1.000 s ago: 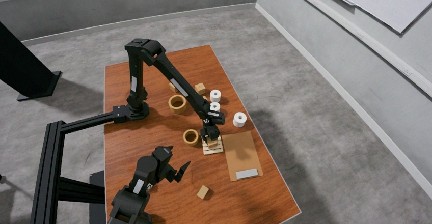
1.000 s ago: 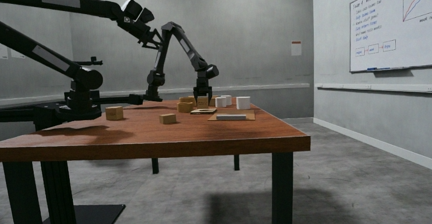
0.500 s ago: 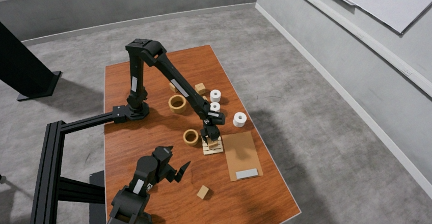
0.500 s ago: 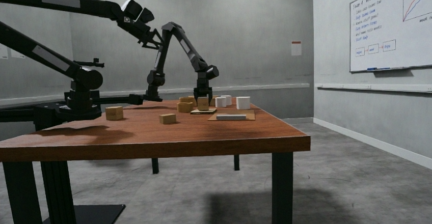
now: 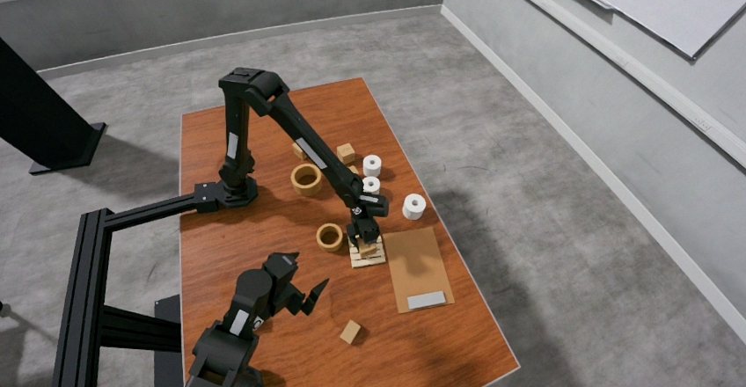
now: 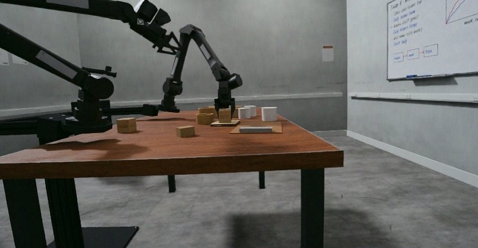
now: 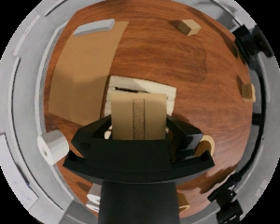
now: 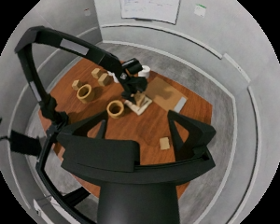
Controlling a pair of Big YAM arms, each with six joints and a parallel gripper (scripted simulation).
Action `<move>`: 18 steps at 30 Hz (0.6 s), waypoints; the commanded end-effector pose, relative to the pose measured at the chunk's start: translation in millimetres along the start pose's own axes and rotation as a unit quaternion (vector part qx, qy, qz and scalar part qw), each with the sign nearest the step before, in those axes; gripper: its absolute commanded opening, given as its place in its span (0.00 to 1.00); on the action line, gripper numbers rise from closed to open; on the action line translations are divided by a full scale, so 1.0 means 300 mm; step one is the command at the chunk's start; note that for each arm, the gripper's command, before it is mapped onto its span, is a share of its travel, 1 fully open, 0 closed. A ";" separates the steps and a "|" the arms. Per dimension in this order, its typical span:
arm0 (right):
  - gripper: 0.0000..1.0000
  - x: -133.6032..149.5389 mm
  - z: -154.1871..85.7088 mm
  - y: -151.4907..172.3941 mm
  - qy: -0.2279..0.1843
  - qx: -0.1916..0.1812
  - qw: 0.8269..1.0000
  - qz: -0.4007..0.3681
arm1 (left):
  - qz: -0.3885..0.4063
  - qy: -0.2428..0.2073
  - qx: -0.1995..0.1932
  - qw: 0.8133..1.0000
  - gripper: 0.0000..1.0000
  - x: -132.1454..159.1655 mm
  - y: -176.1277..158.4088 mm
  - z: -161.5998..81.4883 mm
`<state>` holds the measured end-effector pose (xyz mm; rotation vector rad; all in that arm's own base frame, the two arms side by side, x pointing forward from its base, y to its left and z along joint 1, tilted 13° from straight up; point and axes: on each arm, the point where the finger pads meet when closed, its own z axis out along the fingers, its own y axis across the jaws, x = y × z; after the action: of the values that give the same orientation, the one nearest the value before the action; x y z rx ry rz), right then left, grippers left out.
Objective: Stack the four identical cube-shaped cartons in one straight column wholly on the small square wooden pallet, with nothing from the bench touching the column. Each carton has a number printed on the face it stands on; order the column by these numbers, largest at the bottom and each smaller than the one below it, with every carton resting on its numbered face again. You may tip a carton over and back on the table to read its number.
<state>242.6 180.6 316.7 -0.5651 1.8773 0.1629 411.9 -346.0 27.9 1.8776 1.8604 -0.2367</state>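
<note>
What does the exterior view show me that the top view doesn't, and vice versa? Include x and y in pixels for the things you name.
Exterior only: the handwriting (image 6: 407, 21) (image 8: 145, 6) on the whiteboard and the table's legs (image 6: 312, 205).

Top only: the hollow inside of the smaller tan ring (image 5: 329, 248) (image 6: 204, 120) (image 7: 211, 140) (image 8: 109, 109).

Both: the left gripper (image 5: 363, 244) (image 6: 224, 111) (image 7: 138, 113) (image 8: 138, 101) holding a carton (image 5: 368, 250) (image 6: 224, 116) (image 7: 123, 117) (image 8: 139, 99) at the pallet (image 5: 366, 264) (image 6: 224, 124) (image 7: 145, 83) (image 8: 139, 112), and the grey bar (image 5: 426, 300) (image 6: 255, 129) (image 7: 94, 28) (image 8: 180, 105).

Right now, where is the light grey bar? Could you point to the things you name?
In the top view, the light grey bar (image 5: 426, 300) (image 6: 255, 129) (image 7: 93, 27) (image 8: 180, 105) lies on the brown sheet's (image 5: 416, 263) (image 6: 277, 127) (image 7: 84, 70) (image 8: 165, 94) end farthest from the white rolls.
</note>
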 end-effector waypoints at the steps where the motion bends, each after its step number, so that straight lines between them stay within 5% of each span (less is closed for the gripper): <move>1: 1.00 -0.032 -0.008 -0.004 -0.007 0.001 1.000 0.004 | 0.007 -0.008 -0.010 1.000 0.54 -0.009 0.024 -0.009; 6: 1.00 -0.032 -0.008 -0.004 -0.007 0.001 1.000 0.004 | 0.007 -0.008 -0.011 1.000 0.54 -0.011 0.025 -0.012; 9: 1.00 -0.032 -0.008 -0.004 -0.007 0.001 1.000 0.004 | 0.003 -0.006 -0.006 1.000 0.83 -0.015 0.013 -0.010; 18: 1.00 -0.032 -0.008 -0.004 -0.007 0.001 1.000 0.004 | 0.001 0.002 0.000 1.000 0.83 0.038 0.024 -0.059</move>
<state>242.6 180.6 316.7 -0.5651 1.8773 0.1629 413.3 -333.7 26.7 1.8777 1.8825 -0.2426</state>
